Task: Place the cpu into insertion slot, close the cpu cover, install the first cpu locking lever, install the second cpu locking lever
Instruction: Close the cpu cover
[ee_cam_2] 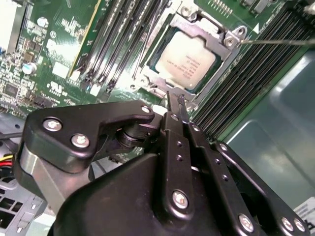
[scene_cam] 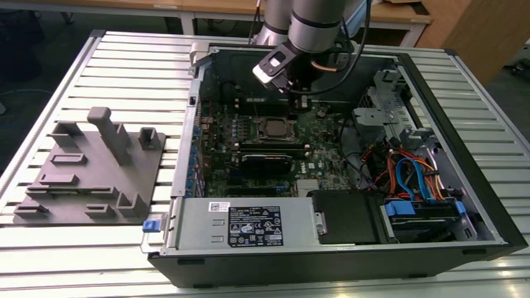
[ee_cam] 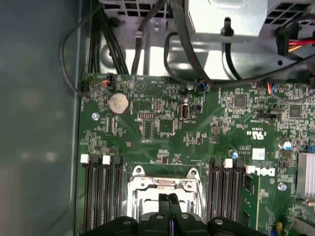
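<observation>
- Your cpu sits in the insertion slot, mid-motherboard, with the cpu cover down over it.
- One thin locking lever looks unlatched, so I judge the locking not yet done.
- Your gripper hangs just above the socket's edge, pointing down, fingers pressed together on nothing.
</observation>
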